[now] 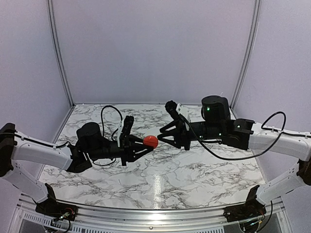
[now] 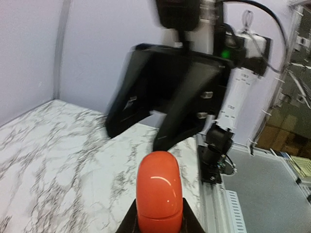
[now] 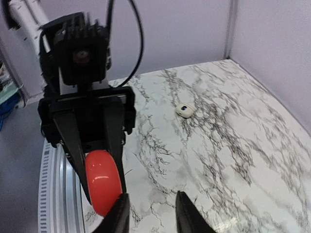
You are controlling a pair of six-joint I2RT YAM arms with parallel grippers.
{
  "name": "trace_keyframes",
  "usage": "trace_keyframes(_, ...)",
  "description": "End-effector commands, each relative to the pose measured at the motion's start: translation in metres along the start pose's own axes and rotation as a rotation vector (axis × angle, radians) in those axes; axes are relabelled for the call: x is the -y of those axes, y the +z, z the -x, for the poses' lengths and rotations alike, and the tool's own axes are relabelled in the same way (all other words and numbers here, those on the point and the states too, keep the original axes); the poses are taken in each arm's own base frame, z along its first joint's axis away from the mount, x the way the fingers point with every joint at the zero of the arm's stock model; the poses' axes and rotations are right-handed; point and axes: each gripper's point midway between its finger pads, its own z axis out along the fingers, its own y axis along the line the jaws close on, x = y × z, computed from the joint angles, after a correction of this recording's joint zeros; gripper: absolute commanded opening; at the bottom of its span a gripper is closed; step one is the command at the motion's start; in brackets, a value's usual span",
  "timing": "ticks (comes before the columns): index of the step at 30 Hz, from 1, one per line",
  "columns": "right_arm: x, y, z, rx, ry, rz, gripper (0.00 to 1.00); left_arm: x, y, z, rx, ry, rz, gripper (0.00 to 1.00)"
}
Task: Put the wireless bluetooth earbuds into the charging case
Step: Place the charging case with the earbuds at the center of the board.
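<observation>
left hand (image 1: pixel 145 144): mine is clamped on the charging case (image 1: pixel 150 141), one finger on each side, raised above the marble table (image 1: pixel 204 170).
charging case: red and rounded, with its lid down as far as my left wrist view shows. it sits between my fingertips (image 2: pixel 129 224) and pokes out past them toward my other hand.
right hand (image 1: pixel 163 136): jaws partly open with nothing between them. the tips face the case from just beside it, also in the air.
contact: i cannot tell whether my right fingers touch the case.
small white object (image 3: pixel 185 110): lies on the table, dark spot on top, well apart from both hands.
blur: my right hand looks smeared in the left wrist view.
</observation>
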Motion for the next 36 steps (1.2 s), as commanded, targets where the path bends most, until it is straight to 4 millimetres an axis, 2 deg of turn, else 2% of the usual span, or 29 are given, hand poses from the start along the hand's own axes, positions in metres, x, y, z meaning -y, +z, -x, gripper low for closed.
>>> trace_keyframes(1, 0.018, -0.032, 0.015, 0.076, 0.023, -0.087, 0.43, -0.078, -0.013, 0.001, 0.052, -0.206, 0.258, 0.0)
trace_keyframes(4, 0.033, -0.047, 0.017, 0.104, 0.041, -0.151, 0.52, -0.128, -0.033, -0.02, 0.023, -0.373, 0.405, 0.0)
trace_keyframes(7, 0.043, -0.055, 0.014, 0.106, 0.054, -0.196, 0.55, -0.16, -0.047, -0.045, -0.022, -0.489, 0.487, 0.0)
trace_keyframes(16, 0.045, -0.052, -0.002, 0.09, 0.077, -0.187, 0.56, -0.222, -0.07, -0.136, -0.237, -0.717, 0.73, 0.01)
trace_keyframes(20, 0.044, -0.052, -0.008, 0.084, 0.11, -0.183, 0.56, -0.235, -0.08, -0.156, -0.281, -0.752, 0.813, 0.05)
trace_keyframes(23, 0.044, -0.052, -0.005, 0.105, 0.107, -0.185, 0.57, -0.24, -0.085, -0.168, -0.32, -0.768, 0.856, 0.11)
trace_keyframes(27, 0.048, -0.05, -0.01, 0.1, 0.121, -0.196, 0.58, -0.245, -0.09, -0.181, -0.361, -0.804, 0.882, 0.15)
trace_keyframes(32, 0.057, -0.052, -0.019, 0.104, 0.166, -0.225, 0.69, -0.247, -0.101, -0.183, -0.398, -0.794, 0.933, 0.4)
trace_keyframes(36, 0.073, -0.062, -0.026, 0.129, 0.238, -0.263, 0.88, -0.246, -0.109, -0.173, -0.413, -0.771, 0.959, 0.64)
